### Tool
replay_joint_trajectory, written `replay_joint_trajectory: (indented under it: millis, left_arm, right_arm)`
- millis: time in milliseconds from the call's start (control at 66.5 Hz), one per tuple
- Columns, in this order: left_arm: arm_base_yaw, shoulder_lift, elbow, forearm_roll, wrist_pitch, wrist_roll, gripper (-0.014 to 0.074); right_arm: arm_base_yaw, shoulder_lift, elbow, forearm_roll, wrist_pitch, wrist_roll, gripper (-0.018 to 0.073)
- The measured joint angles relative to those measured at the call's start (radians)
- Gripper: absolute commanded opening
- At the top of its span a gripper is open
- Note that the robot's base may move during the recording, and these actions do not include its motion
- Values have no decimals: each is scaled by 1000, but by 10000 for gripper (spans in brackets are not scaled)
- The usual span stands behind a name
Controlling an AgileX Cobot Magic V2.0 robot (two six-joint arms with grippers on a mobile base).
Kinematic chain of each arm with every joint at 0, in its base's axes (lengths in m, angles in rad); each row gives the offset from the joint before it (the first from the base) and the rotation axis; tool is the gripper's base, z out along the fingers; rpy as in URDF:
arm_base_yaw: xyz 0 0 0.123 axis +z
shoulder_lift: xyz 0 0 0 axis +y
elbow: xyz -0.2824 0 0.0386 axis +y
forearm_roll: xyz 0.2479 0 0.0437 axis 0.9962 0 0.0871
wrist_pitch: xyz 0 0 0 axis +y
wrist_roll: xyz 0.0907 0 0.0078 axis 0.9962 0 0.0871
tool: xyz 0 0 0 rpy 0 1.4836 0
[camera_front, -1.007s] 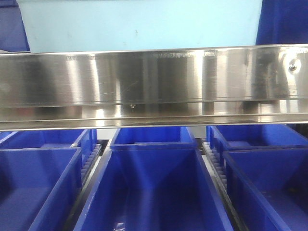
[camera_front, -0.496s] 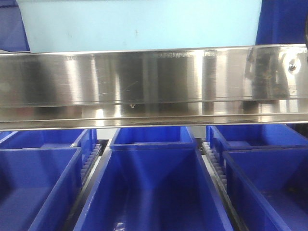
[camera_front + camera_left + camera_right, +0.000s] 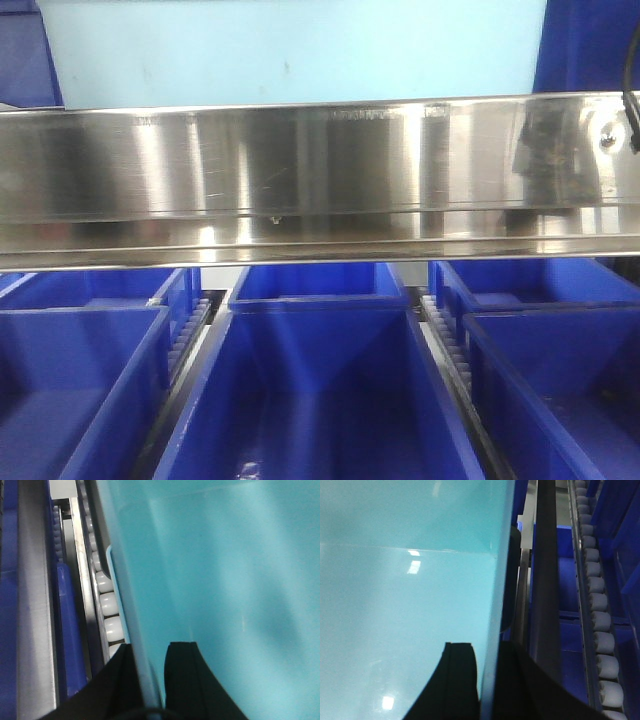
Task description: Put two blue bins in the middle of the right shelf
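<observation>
The left hand [image 3: 149,655] and right hand [image 3: 487,657] are each clamped on a wall of the one pale blue bin [image 3: 290,50]. It sits above the steel rail [image 3: 320,170]. Six dark blue bins [image 3: 320,400] stand below in two rows of three.

Steel beam [image 3: 320,180] across full width of front view, scratched, mirror-bright. One screw [image 3: 608,141] near its right end. Below beam: three lanes of dark bins, two per lane, one behind the other, all open-topped. Centre front bin [image 3: 320,400] largest in frame, rear bin [image 3: 318,285] just behind it. Between lanes: left track [image 3: 190,335], right track [image 3: 445,340]. White rollers [image 3: 107,605] in left wrist view, beside steel rail [image 3: 35,630]. Grey rollers [image 3: 597,615] down right side of right wrist view.
</observation>
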Motion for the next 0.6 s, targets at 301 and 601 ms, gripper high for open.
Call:
replay_joint_trajectory:
  millis: [301, 601]
  left_arm:
    - [0, 0, 0, 5, 33, 0, -111]
    - [-2, 0, 0, 16, 59, 0, -8]
  right_arm:
    - [0, 0, 0, 12, 105, 0, -151]
    - [0, 1, 0, 31, 153, 4, -3]
